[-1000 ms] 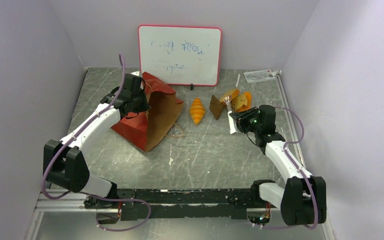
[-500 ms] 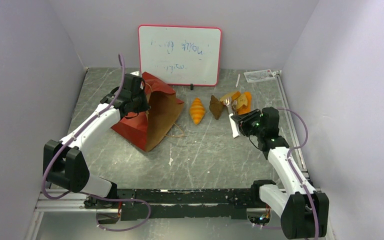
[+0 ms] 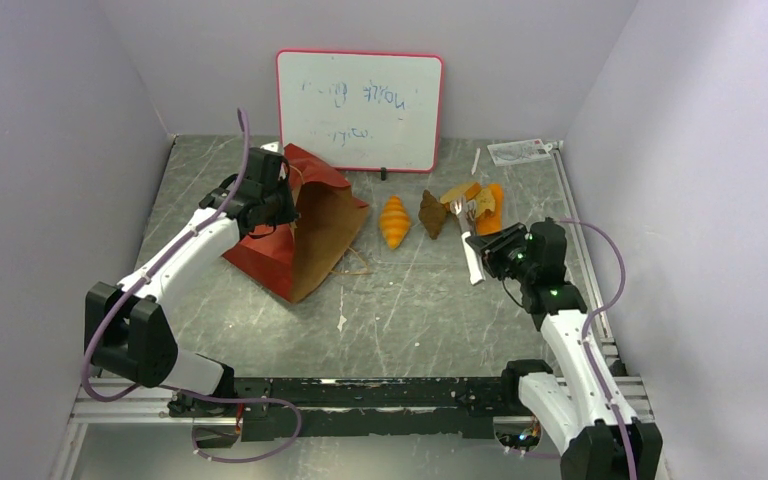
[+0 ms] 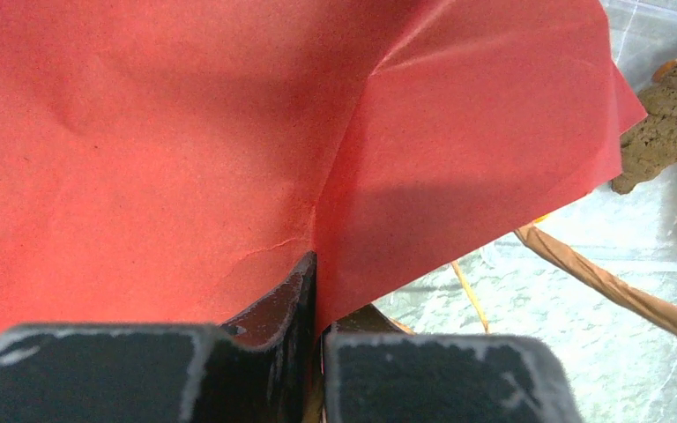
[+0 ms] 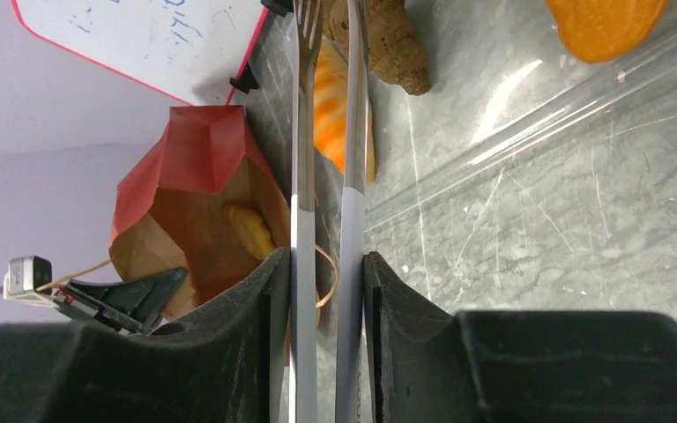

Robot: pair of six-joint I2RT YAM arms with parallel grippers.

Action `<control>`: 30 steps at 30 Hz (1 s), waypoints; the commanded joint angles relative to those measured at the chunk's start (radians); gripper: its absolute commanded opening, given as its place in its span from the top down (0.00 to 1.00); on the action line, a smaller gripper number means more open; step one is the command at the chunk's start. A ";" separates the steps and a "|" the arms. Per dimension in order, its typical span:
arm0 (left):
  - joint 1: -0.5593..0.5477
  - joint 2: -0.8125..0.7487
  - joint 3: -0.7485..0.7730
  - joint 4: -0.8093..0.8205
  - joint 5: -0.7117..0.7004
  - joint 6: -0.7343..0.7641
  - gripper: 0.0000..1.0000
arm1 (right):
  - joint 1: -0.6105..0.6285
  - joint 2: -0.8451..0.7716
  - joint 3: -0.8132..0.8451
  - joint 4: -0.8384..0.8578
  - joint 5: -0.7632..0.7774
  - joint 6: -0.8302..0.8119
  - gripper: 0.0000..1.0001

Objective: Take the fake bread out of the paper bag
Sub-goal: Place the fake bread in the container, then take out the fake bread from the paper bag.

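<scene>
The paper bag [image 3: 305, 240] lies on its side at the left, mouth facing right. My left gripper [image 3: 282, 203] is shut on its red paper [image 4: 229, 132]. One pale orange piece of the fake bread [image 5: 249, 229] shows inside the bag [image 5: 198, 189]. Outside lie the orange croissant [image 3: 394, 220], the dark brown piece [image 3: 432, 213], tan slices [image 3: 457, 192] and the orange loaf [image 3: 491, 205]. My right gripper [image 3: 490, 248] holds white-handled metal tongs [image 5: 350, 203]. Their tips point at the brown piece [image 5: 388, 40] and look empty.
A whiteboard [image 3: 360, 110] stands against the back wall. A printed card [image 3: 520, 151] lies at the back right corner. A small white scrap [image 3: 341, 322] lies on the grey table. The bag's cord handle [image 3: 355, 262] trails on the table.
My right gripper has drawn back toward the near right with the tongs, away from the bread pile. The left gripper and bag have not moved.
</scene>
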 commanded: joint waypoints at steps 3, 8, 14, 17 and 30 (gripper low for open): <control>0.010 -0.038 0.017 -0.013 -0.016 0.051 0.93 | -0.008 -0.082 0.047 -0.065 -0.012 -0.058 0.65; 0.009 -0.052 0.033 -0.033 -0.019 0.089 0.93 | 0.000 -0.130 0.063 -0.112 -0.037 -0.078 0.66; 0.010 -0.052 0.047 -0.040 -0.007 0.115 0.93 | 0.014 -0.137 0.093 -0.137 -0.077 -0.129 0.66; 0.010 -0.047 0.050 -0.033 0.011 0.112 0.93 | 0.021 -0.123 0.118 -0.137 -0.104 -0.144 0.66; 0.009 -0.013 0.079 -0.007 0.095 0.190 0.93 | 0.363 -0.001 0.219 -0.057 -0.035 -0.160 0.67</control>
